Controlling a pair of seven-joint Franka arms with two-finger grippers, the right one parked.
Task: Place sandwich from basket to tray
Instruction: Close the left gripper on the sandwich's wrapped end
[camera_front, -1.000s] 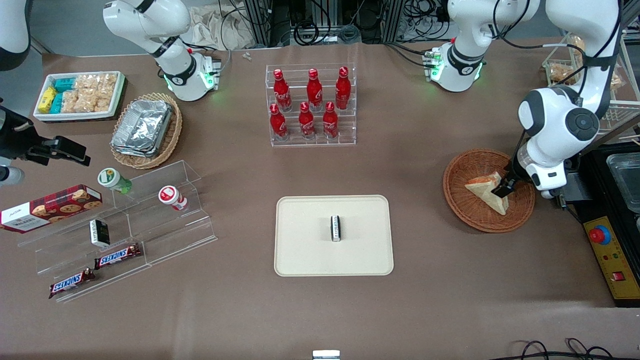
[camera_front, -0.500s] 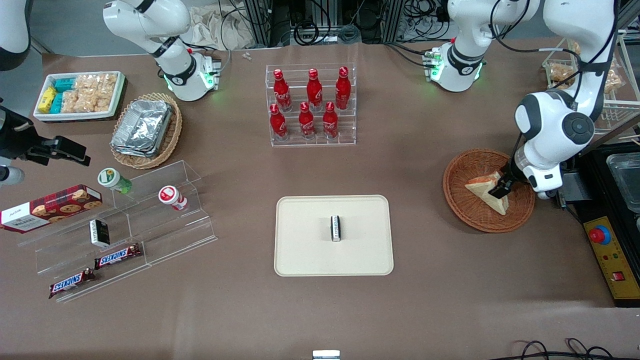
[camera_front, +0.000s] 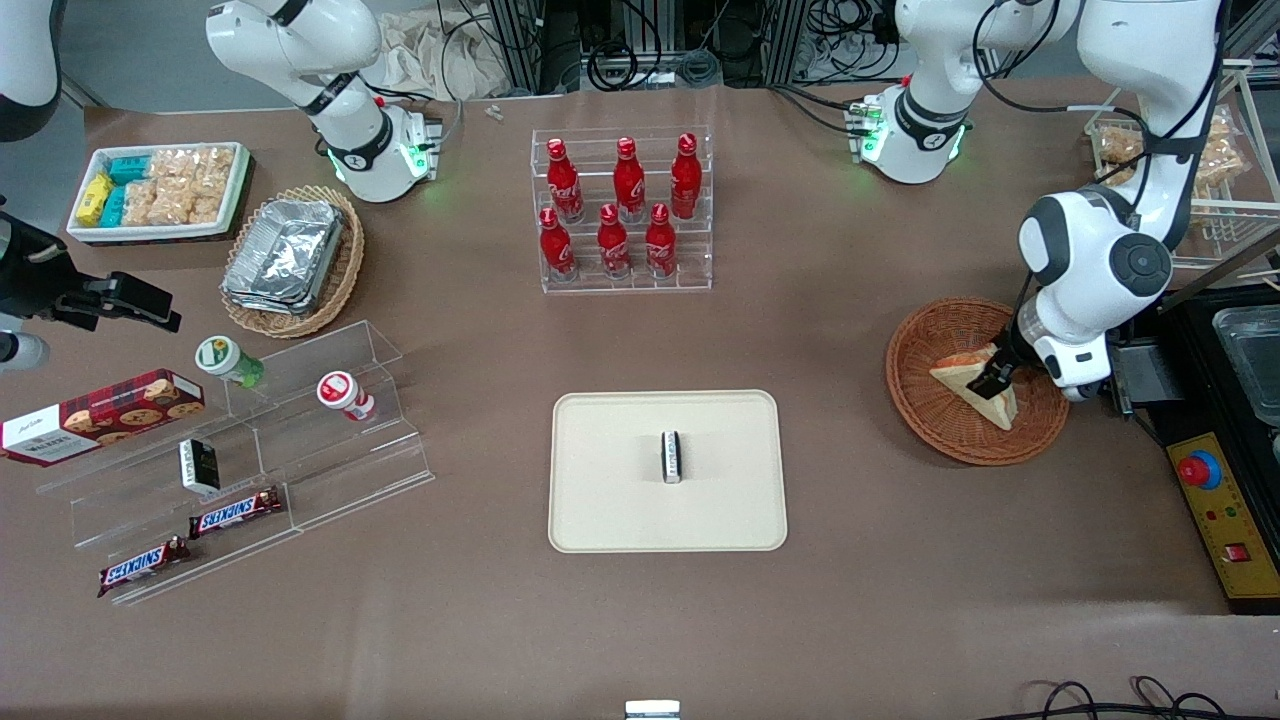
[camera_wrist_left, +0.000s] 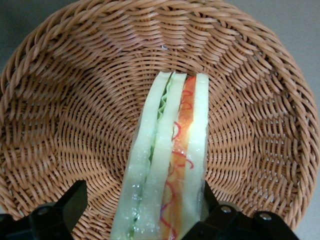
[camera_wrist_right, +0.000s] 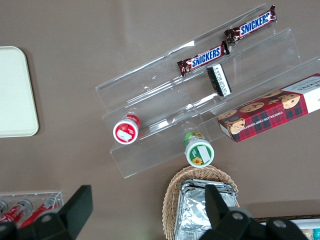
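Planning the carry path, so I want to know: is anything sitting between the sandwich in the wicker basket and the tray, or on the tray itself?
The table between the basket and the tray shows nothing in the way. On the tray's middle stands a small dark packet. The gripper is open astride the sandwich.

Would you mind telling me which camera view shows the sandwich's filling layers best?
The left wrist view: the sandwich stands on edge in the basket between the open hand, its green and orange layers plain. The front view shows only a pale wedge. The right wrist view does not show it.
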